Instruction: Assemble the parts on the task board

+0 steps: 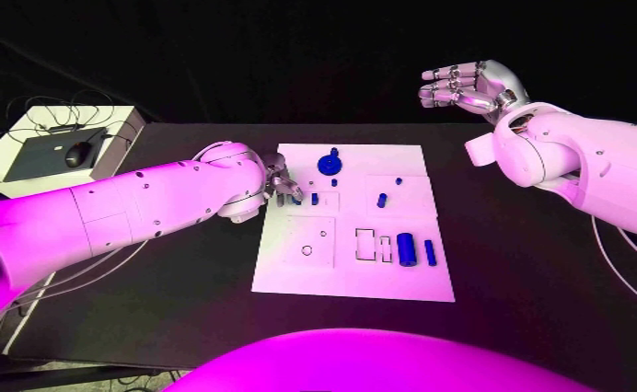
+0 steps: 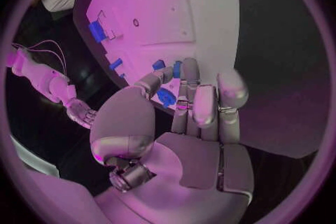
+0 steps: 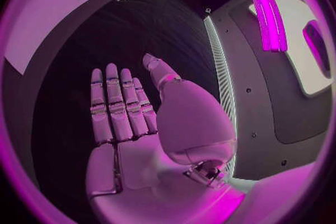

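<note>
The white task board (image 1: 352,268) lies in the middle of the black table. On it are a round blue part (image 1: 330,166), small blue pegs (image 1: 382,199) and, near the right edge, a blue cylinder (image 1: 406,249) beside a blue bar (image 1: 429,250). My left hand (image 1: 282,182) reaches over the board's left edge with its fingers (image 2: 190,81) curled in, and the tips come down close to a small blue peg (image 1: 315,198). The peg seems to be gripped in it. The round blue part (image 2: 166,96) shows between thumb and fingers. My right hand (image 1: 468,84) is raised beyond the table's far right, holding nothing.
A white box (image 1: 117,125) carrying a black device and a mouse (image 1: 80,152) stands at the table's far left corner, with cables beside it. The board has a round hole (image 1: 308,249) and rectangular cutouts (image 1: 365,242) in its near half.
</note>
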Available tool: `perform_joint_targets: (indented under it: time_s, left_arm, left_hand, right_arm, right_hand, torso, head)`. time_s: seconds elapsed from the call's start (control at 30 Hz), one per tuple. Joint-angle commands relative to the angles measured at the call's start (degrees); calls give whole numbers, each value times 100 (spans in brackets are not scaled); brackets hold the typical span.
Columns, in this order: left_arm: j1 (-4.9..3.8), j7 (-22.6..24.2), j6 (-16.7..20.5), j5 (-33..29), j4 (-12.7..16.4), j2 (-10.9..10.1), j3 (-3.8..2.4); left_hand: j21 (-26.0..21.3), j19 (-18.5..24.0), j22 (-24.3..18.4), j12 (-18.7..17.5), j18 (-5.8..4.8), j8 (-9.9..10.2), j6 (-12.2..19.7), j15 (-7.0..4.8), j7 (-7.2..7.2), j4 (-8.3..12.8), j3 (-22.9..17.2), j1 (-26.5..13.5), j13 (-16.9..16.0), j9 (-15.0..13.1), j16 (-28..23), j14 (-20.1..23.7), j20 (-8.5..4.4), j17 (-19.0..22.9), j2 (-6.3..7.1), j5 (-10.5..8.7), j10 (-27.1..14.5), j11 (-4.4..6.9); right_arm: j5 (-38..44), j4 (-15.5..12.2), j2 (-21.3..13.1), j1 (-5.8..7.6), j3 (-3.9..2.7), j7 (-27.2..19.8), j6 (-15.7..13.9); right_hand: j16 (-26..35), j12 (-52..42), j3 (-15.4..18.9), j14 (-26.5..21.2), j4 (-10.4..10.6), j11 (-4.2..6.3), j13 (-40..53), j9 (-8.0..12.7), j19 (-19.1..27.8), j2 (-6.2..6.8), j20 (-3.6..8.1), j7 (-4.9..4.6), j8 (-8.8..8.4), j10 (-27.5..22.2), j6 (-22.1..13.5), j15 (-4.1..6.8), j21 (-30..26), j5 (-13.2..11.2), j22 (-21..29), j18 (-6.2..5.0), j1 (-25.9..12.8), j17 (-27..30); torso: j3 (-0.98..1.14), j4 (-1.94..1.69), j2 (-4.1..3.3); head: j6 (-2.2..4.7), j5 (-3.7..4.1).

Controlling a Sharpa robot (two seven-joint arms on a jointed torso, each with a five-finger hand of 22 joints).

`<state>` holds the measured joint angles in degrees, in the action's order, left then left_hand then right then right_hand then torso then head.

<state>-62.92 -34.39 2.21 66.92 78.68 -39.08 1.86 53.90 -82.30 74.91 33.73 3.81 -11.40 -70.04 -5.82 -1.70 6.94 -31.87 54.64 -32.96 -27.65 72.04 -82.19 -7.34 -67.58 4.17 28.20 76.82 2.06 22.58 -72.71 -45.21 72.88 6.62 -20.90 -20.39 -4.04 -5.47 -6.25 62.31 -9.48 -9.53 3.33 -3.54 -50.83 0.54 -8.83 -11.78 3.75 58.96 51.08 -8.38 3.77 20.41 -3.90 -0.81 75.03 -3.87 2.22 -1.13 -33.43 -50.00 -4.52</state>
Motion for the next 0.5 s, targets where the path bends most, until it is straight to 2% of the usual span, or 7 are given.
perform_joint_targets:
  time_s: [0.03,0.5]
  left_arm:
    - [23,7,-73,199,-8,-23,17]
    - [21,-2,-181,264,18,-68,16]
  left_hand:
    - [39,-22,557,27,-35,-25,-19,-41,29,934,-995,66,10,7,22,-1,-13,-10,-27,32,156,166]
    - [89,-26,570,28,-35,-25,-38,-42,33,935,-1012,73,16,27,43,-3,-12,-27,-10,55,168,168]
  right_arm:
    - [15,-4,0,3,-5,-27,63]
    - [16,-8,-14,3,-5,-25,87]
  right_hand:
    - [22,-21,34,-39,-9,8,5,0,46,-50,4,6,-18,-47,49,1,13,18,7,-24,-1,6]
    - [21,-21,41,-44,-10,7,5,0,50,-54,4,8,-18,-50,56,0,13,19,6,-25,0,6]
  torso:
    - [1,2,2]
    - [1,0,2]
  head:
    - [0,-5]
    - [0,6]
